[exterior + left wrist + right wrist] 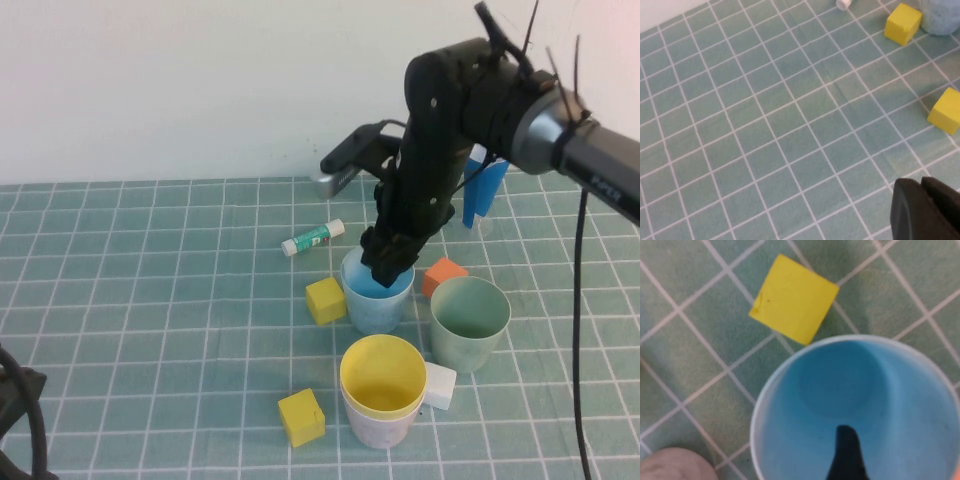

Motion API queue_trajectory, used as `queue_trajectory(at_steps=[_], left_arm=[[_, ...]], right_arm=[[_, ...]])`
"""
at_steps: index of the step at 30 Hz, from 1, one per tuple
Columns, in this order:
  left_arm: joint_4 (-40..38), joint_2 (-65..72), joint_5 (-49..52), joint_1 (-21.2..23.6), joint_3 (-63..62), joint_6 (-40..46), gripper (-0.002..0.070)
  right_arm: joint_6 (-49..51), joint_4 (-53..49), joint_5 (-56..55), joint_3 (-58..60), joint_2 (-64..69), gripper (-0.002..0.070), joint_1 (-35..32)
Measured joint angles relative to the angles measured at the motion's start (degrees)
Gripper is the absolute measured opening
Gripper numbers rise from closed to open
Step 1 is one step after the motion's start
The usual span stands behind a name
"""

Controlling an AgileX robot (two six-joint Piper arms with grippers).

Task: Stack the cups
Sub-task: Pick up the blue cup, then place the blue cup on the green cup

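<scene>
right gripper (388,268) jaws apart over the light blue cup (377,295); left gripper (927,210) closed, empty. four cups, two yellow cubes.

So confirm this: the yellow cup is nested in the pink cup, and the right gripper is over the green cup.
Not quite. The yellow cup does sit in the pink cup, but the right gripper is over the blue cup, not the green cup. The high view shows this, and the right wrist view shows one of the fingers inside the blue rim. The left gripper is parked shut.
</scene>
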Motion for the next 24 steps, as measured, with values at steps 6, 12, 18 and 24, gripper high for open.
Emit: queue_trajectory(at_steps=[6,12,18,24], left_arm=[[0.3,0.0,0.2,0.0,0.0,-0.4,-0.0001],[0.3,0.0,0.4,0.0,0.0,-1.4,-0.0001],[0.3,0.0,0.4,0.0,0.0,-3.2,-0.0001],[0.3,0.0,0.4,0.0,0.0,-4.1,-0.0001]], right_arm=[[0.0,0.0,-0.1,0.0,2.5,0.0232,0.0],[0.0,-0.2,-0.1,-3.9,2.5,0.0022,0.0],[0.1,-0.2,0.0,-5.6,-2.8,0.0016,0.0],[0.1,-0.2,0.4,-5.6,-16.0,0.0016,-0.1]])
